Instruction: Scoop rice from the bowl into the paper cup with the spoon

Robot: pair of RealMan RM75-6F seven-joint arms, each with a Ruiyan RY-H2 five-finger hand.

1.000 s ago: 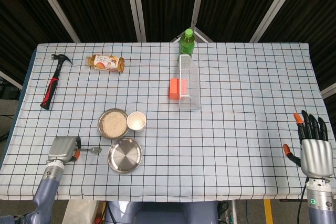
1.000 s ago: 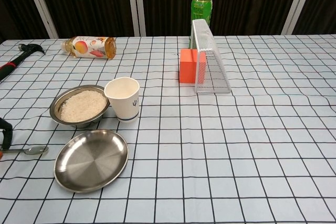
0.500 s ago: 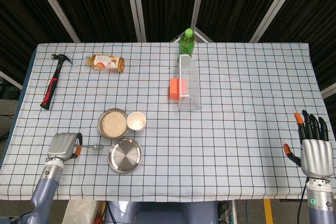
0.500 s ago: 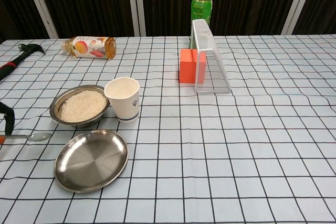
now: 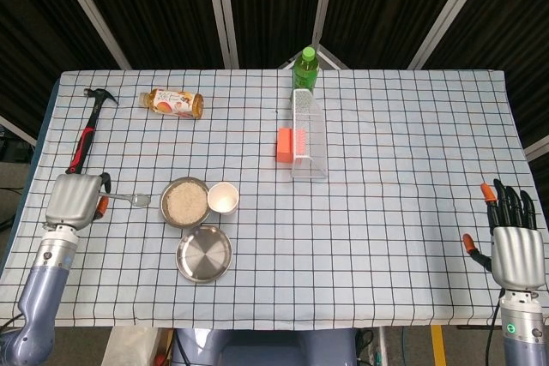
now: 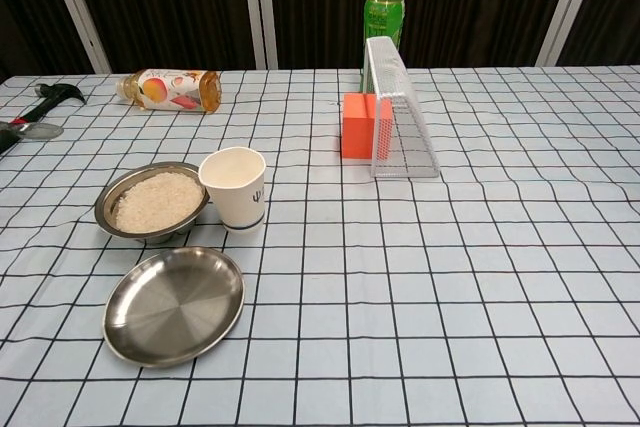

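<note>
Holding the spoon (image 5: 130,201) by its handle, the left hand (image 5: 74,200) hovered left of the bowl (image 5: 185,202) of rice, with the spoon's head pointing toward the bowl but not yet over it. The paper cup (image 5: 223,198) stood upright, touching the bowl's right side, with an empty steel plate (image 5: 204,254) just in front of both. To do this step well, the spoon head probably needed to travel right and dip at a shallow angle into the rice, keeping level afterward so that grains would not spill on the short crossing to the cup. The right hand (image 5: 513,244) hovered near the right table edge, fingers spread and holding nothing. Small dark marks showed on the cup in the chest view, too small to read; the labels on the bottle lying on its side (image 5: 173,102) and the green bottle (image 5: 305,69) were likewise illegible.
</note>
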